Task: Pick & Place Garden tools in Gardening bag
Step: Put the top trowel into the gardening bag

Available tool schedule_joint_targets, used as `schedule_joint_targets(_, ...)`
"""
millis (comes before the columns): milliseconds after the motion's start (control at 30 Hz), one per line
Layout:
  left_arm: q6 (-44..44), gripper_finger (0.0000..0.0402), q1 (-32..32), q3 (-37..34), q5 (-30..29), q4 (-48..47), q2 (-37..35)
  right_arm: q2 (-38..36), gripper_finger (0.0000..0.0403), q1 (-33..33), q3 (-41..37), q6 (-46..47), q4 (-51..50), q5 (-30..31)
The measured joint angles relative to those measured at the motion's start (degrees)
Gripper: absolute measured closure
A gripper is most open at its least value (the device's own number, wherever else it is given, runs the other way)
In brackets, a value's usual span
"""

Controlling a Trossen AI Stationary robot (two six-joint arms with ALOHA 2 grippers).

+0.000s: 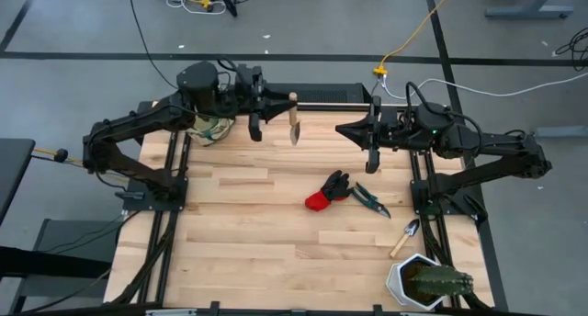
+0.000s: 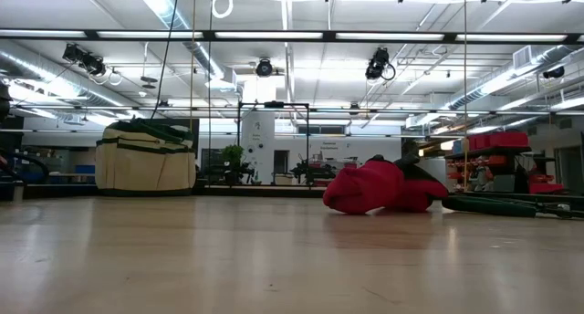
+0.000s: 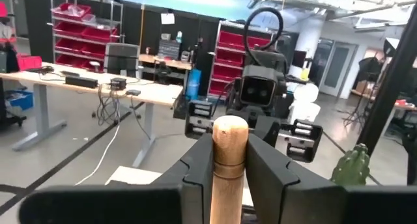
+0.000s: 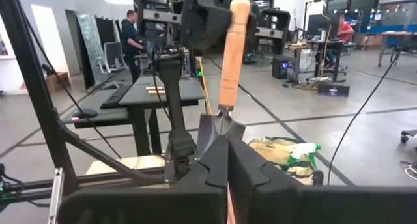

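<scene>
- The bag [image 1: 212, 127] sits at the table's [image 1: 257, 233] far left corner, partly under the left arm; the low view shows it [image 2: 146, 156] standing upright at far left, beige with green trim.
- The left gripper [image 1: 278, 107] is raised over the far edge, just right of the bag, its fingers [image 3: 199, 175] clamped on the wooden handle of a trowel [image 1: 294, 119].
- This trowel hangs blade down in the right wrist view [image 4: 225, 87], with the green top of the spray bottle [image 4: 303, 150] showing inside the bag [image 4: 280, 152] behind it.
- The glove [image 1: 328, 191] lies near the table's middle, red cuff toward the front; in the low view it [image 2: 379, 186] rests flat on the wood.
- The shears [image 1: 369, 198] lie just right of the glove, touching or nearly touching it.
- The right gripper [image 1: 343, 129] is lifted above the far right part of the table, pointing at the left gripper, its fingers [image 4: 212, 165] closed with nothing between them.
- A second trowel [image 1: 405, 237] lies near the right edge, blade toward the back.
- A white pot [image 1: 404, 281] with a cactus [image 1: 441, 281] stands at the front right corner.
</scene>
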Motion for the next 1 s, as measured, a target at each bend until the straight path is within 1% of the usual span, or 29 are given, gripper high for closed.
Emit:
schedule_joint_targets(133,-0.1,0.0327,0.6,0.0,0.0,-1.1,-0.9,0.0,0.0399,0.0,0.0,-0.1,0.1,0.2)
schedule_joint_targets(267,0.4,0.0327,1.1,0.0,-0.4,-3.4,-2.2,0.0,0.0401,0.0,0.0,-0.3,0.0,2.5)
schedule_joint_targets(600,1.2,0.0327,3.6,0.0,-1.3,-9.1,-5.7,0.0,0.0402,0.0,0.0,-2.3,-0.1,2.6)
schedule_joint_targets(800,2.2,0.0327,4.1,-0.1,-3.6,-13.2,-6.0,0.0,0.0403,0.0,0.0,-2.2,-0.1,2.6)
schedule_joint_targets(1000,2.1,0.0327,4.1,-5.2,-6.8,-13.3,-6.4,0.1,0.0403,0.0,0.0,-2.1,-0.1,2.6)
